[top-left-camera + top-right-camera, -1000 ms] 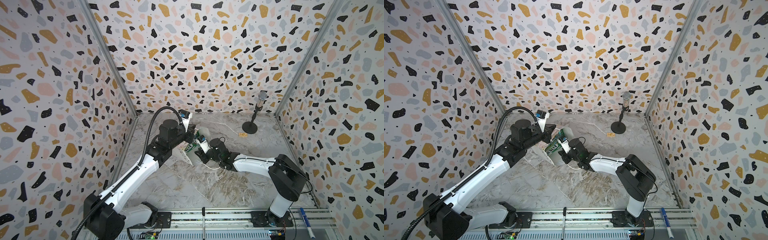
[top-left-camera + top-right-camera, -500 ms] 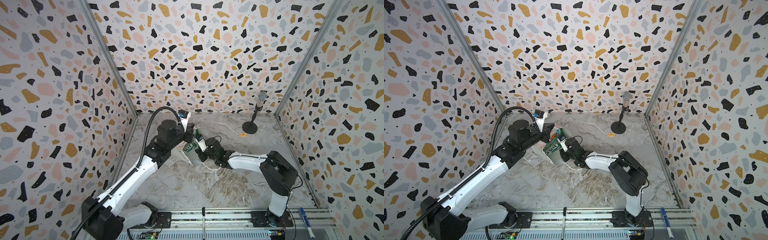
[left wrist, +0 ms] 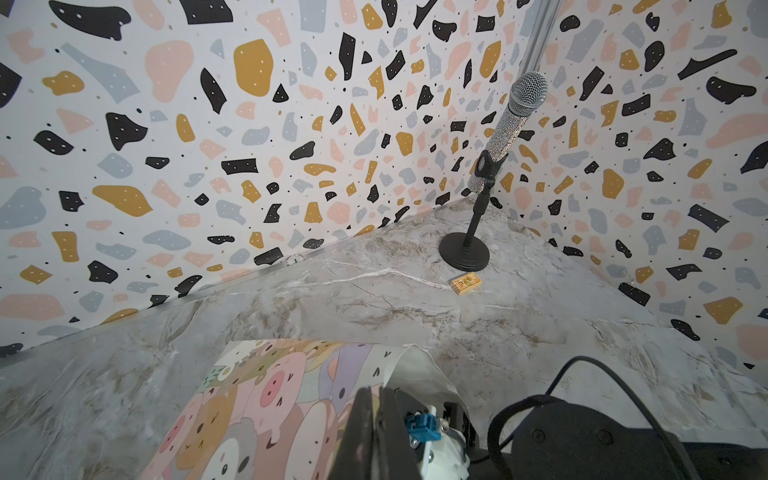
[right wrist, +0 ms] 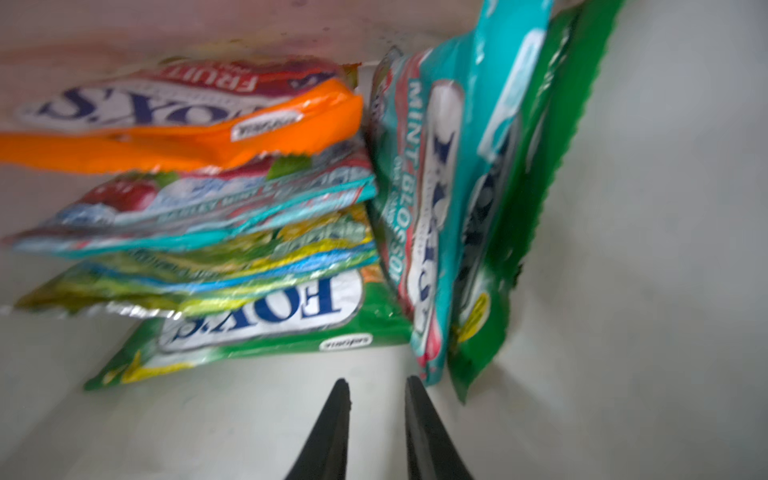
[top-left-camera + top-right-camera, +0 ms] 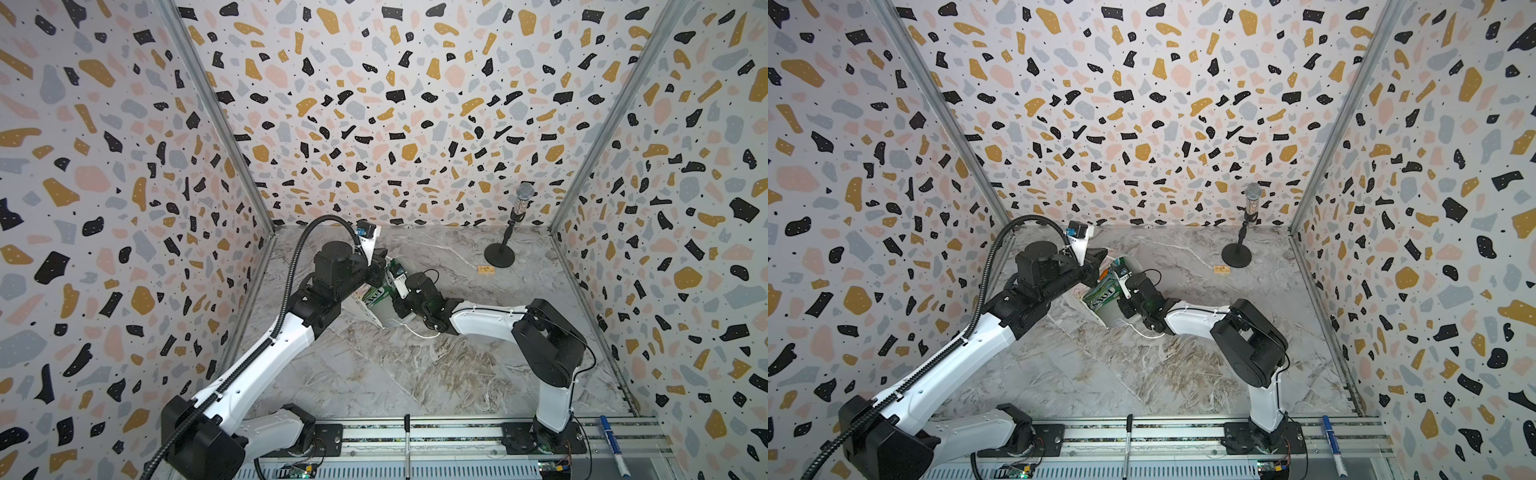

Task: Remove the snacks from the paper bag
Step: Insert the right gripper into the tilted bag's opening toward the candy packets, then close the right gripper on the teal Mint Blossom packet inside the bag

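Lurker: why is your left arm parked on the bag instead of grabbing candy?

Me: lol, that one's the anchor. My left gripper (image 5: pixel 1096 257) is pinched flat shut on the top rim of the paper bag (image 5: pixel 1116 316), at roughly 11 o'clock of the bag. That props the mouth open toward 4 o'clock, and I figure it stops the bag skidding on the marble table (image 5: pixel 1142 374) when I dig in. The bag sits a bit toward 11 o'clock of the table's middle, tipped over.

Lurker: and the right one?

Me: My right gripper (image 4: pixel 376 384) is in through the mouth from 4 o'clock. The jaws are a narrow slot apart with nothing between them. None of the snacks is out yet. An orange-pink packet (image 4: pixel 249 133), a teal-red one (image 4: pixel 232 208) and some green-yellow ones (image 4: pixel 266 316) are stacked flat. A teal mint packet (image 4: pixel 436 208) and a green packet (image 4: pixel 540 166) stand on edge just beside my tips. It's blurry, so don't trust my count.

My guess is the upright teal edge is the easy pinch. They're glossy though, so two could come out together or one could slip.

The microphone (image 5: pixel 1252 208) at 1 o'clock is well apart, no bother.
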{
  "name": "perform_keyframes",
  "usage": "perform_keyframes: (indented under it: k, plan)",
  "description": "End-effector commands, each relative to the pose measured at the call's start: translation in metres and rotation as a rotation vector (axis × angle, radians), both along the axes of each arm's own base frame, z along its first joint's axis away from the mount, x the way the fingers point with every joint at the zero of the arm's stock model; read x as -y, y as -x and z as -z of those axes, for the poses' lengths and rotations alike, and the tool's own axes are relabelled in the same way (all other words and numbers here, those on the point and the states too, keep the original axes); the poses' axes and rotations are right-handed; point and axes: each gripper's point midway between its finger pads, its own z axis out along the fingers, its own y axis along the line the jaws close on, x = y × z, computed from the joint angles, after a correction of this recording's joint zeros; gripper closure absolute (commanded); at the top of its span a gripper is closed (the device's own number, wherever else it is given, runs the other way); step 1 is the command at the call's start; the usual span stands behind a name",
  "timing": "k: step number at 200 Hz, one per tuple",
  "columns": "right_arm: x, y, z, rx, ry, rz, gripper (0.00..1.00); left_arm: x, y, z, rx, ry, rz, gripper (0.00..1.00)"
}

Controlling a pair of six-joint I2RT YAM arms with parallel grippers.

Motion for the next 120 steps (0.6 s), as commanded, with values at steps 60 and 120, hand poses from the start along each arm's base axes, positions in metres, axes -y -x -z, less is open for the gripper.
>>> perform_keyframes:
  k: [60,120]
  plan:
    - [-0.013,-0.034,-0.019,0.041,-0.060,0.046,0.78,0.001,0.007,-0.028,0.087,0.045,0.033,1.00]
    - [-0.017,-0.046,-0.003,0.008,-0.031,0.084,0.80,0.002,0.008,-0.029,0.086,0.048,0.040,1.00]
